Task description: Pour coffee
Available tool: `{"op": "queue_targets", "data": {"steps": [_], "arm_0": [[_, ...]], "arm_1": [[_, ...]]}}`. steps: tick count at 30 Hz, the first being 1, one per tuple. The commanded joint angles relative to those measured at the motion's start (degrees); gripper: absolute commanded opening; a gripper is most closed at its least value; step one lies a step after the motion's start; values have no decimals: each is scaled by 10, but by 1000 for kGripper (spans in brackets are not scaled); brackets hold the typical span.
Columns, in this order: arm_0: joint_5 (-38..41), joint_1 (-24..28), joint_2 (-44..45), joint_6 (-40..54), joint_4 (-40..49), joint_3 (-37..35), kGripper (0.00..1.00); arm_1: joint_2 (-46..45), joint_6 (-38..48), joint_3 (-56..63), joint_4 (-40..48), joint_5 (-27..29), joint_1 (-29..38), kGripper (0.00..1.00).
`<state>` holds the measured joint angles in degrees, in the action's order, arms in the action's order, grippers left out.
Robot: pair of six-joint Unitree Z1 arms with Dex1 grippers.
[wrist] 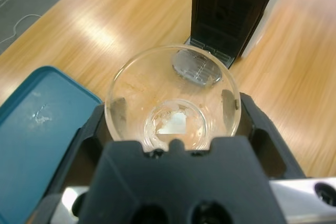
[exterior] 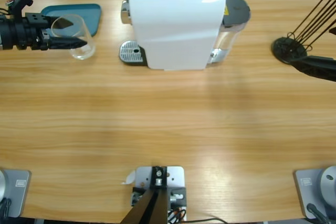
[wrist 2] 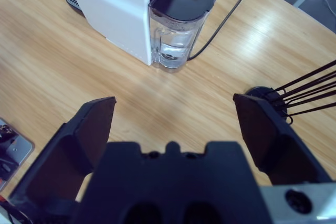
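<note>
A clear glass (exterior: pixel 80 39) is held up above the table's far left, with my left gripper (exterior: pixel 68 41) shut on it, one black jaw on each side. The left wrist view looks down into the glass (wrist: pixel 173 98); a faint amber tinge rings its base, and I cannot tell whether that is coffee. The white coffee machine (exterior: pixel 176 24) stands to the right of the glass, its metal drip tray (exterior: pixel 131 52) facing it. The machine (wrist: pixel 231 9) shows just beyond the glass. My right gripper (wrist 2: pixel 176 124) hangs open over bare wood, well away from the machine.
A teal tray (exterior: pixel 79 14) lies behind the glass, and the teal tray (wrist: pixel 37 129) shows at left. The machine's water tank (wrist 2: pixel 176 35) and cable (wrist 2: pixel 226 19) are at its rear. A black stand with thin rods (exterior: pixel 289 48) sits far right.
</note>
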<state>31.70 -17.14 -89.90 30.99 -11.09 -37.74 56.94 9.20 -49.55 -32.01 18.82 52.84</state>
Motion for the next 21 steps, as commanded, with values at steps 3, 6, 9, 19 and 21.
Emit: {"op": "queue_targets", "data": {"steps": [3,6,9,19,21], "arm_0": [[33,0,-102,122,116,-110,0],[49,-9,-131,134,116,-133,0],[64,-17,-151,153,115,-132,0],[103,-46,-177,152,98,-137,0],[108,-45,-186,152,90,-140,0]], "arm_1": [[-23,-5,31,-8,-5,-1,1000],[-21,-4,31,-8,-5,-1,1000],[-17,-4,30,-8,-5,-1,1000],[1,-1,39,11,-9,-1,1000],[2,-1,39,11,-10,-1,1000]]}}
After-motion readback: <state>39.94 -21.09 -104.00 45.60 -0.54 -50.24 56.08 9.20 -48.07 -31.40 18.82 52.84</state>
